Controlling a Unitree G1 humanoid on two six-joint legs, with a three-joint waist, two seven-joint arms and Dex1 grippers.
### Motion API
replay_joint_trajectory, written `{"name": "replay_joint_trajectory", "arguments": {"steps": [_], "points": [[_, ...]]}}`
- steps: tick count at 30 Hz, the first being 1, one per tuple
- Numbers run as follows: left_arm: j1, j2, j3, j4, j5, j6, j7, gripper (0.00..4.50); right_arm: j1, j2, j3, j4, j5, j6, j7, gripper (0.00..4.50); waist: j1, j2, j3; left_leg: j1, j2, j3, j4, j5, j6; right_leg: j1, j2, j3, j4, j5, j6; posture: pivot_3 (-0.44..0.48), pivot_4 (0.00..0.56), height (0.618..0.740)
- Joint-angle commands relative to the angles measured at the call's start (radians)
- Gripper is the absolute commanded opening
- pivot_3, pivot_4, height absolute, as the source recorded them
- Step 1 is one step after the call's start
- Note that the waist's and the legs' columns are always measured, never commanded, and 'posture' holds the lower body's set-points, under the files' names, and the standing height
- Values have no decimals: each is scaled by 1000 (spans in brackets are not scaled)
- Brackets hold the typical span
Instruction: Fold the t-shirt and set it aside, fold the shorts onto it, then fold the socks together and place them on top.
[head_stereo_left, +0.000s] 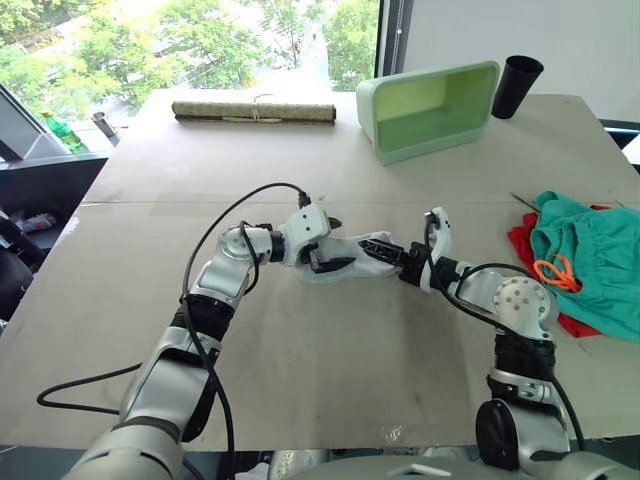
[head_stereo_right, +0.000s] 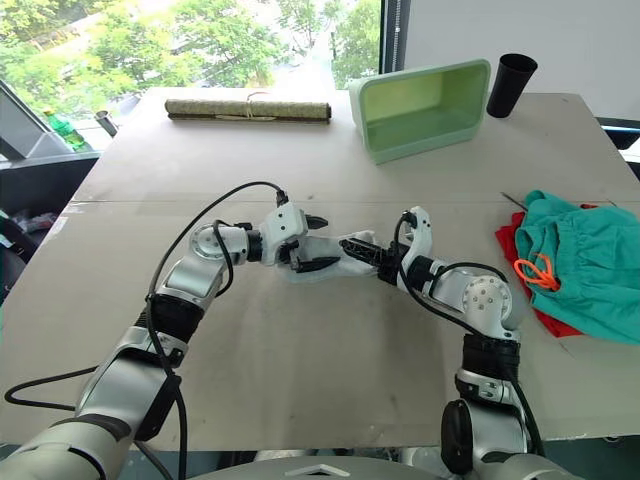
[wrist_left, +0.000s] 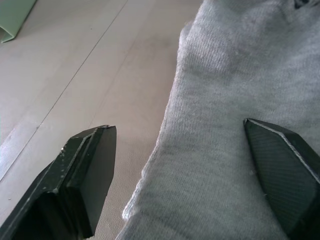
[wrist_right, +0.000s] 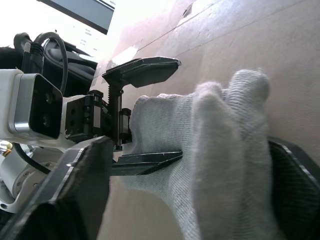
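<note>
The light grey socks (head_stereo_left: 362, 256) lie bunched in the middle of the table, stretched between my two grippers. My left gripper (head_stereo_left: 334, 245) is open, one black finger above and one below the socks' left end (wrist_left: 225, 100). At the socks' right end (wrist_right: 220, 150) my right gripper (head_stereo_left: 388, 252) is open too, its fingers spread wide on either side of the bunched knit. The teal shorts (head_stereo_left: 592, 262) with an orange drawstring (head_stereo_left: 555, 272) lie at the table's right edge on the red t-shirt (head_stereo_left: 522, 240), most of which they hide.
A pale green bin (head_stereo_left: 430, 105) lies on its side at the back, a black cup (head_stereo_left: 517, 85) beside it. A rolled mat (head_stereo_left: 253, 111) lies along the far edge. Black cables loop over both arms.
</note>
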Motion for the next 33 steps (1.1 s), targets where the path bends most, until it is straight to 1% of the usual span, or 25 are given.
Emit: {"name": "replay_joint_trajectory", "arguments": {"steps": [1, 4, 6, 13, 16, 19, 21, 23, 28, 33], "points": [[11, 0, -5, 26, 21, -3, -2, 4500, -6, -4, -45, -37, 75, 20, -11, 2402, 0, 0, 0, 0, 0, 0, 0, 0, 0, 0, 0, 0, 0, 0, 0, 0, 150, 740], [5, -4, -7, 38, 24, -8, -2, 4500, 4, -11, -63, -54, 106, 30, -21, 857, 0, 0, 0, 0, 0, 0, 0, 0, 0, 0, 0, 0, 0, 0, 0, 0, 150, 740], [-2, -8, -8, 46, 25, -10, -2, 4500, 6, -15, -76, -61, 125, 32, -31, 23, 1, 0, 0, 0, 0, 0, 0, 0, 0, 0, 0, 0, 0, 0, 0, 0, 150, 740], [-12, -24, -10, 51, 25, -10, -3, 4500, 13, -57, -77, -86, 149, 25, -53, 23, 4, 0, 0, 0, 0, 0, 0, 0, 0, 0, 0, 0, 0, 0, 0, 0, 150, 740], [-8, -28, -5, 16, 9, 8, -10, 4500, 10, -115, -77, -88, 131, 13, -58, 23, 6, 0, 0, -1, 0, 0, 0, 0, 0, -1, 0, 0, -1, 0, 0, 0, 150, 740], [-5, -15, 8, -71, -19, 61, -31, 4500, -7, -232, -59, -130, 114, 34, -49, 23, 6, 1, 1, -2, -1, 0, 0, 0, 0, -1, -1, 0, -1, 0, 0, 0, 150, 740], [-9, -5, 19, -133, -36, 103, -43, 4500, -11, -311, -16, -157, 92, 44, -38, 23, 4, 3, 2, -2, -1, 0, 0, 0, 0, -1, -1, 0, -1, 0, 0, 0, 150, 740], [-10, 1, 22, -183, -43, 131, -48, 4500, -13, -359, 20, -170, 76, 40, -34, 23, 2, 3, 2, -2, -1, 0, -1, 0, 0, -2, -1, 0, -2, 0, 0, 0, 150, 740], [-12, 2, 30, -281, -75, 204, -46, 4500, -56, -424, 96, -213, 42, 28, -36, 23, -2, 3, 3, -1, 0, 1, -4, 3, 4, -2, 0, 0, -2, 0, 0, 0, 150, 740], [-2, 12, 21, -275, -57, 206, -28, 4500, -121, -456, 234, -310, -7, 39, -49, 23, 1, 4, 3, -2, 0, 2, -4, 3, 4, -3, 0, 0, -2, 0, 0, 0, 150, 740]]}}
